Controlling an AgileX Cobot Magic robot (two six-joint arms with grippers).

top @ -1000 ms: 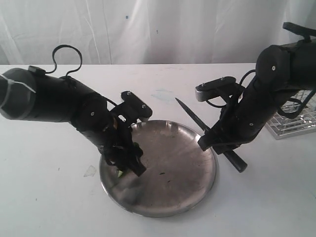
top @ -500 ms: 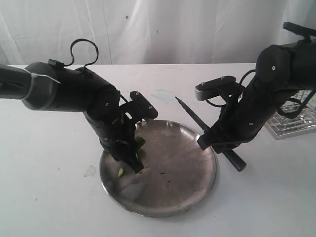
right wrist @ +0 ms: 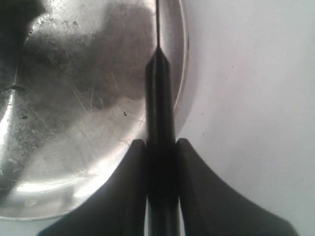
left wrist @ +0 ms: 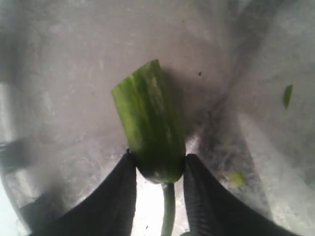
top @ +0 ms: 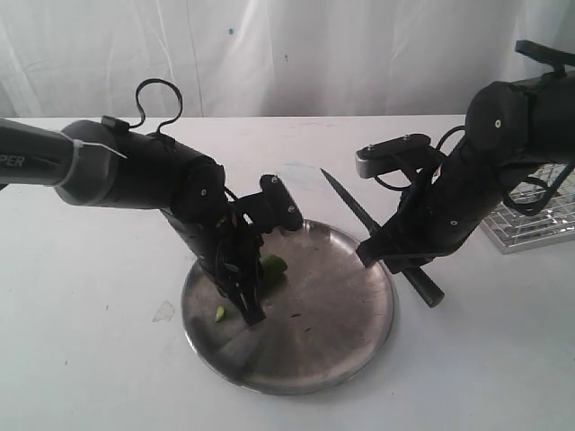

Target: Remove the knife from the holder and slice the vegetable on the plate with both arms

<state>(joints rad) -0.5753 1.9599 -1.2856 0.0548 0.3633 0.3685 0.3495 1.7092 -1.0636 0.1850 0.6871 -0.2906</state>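
Shifted toward the middle of the plate (top: 359, 323): left gripper (left wrist: 158, 169), jaws pinching the stem end of the chilli (left wrist: 150, 125), just above the metal. Over the plate's right rim: right gripper (right wrist: 160, 147), clamped on the knife (top: 346, 202), tip pointing away.

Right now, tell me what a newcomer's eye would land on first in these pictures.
First, the left claw shut on a green chilli at its stem end, above the steel plate in the middle of the white table. Next, the right claw clamped on a black knife, whose blade slants over the plate's far right rim.
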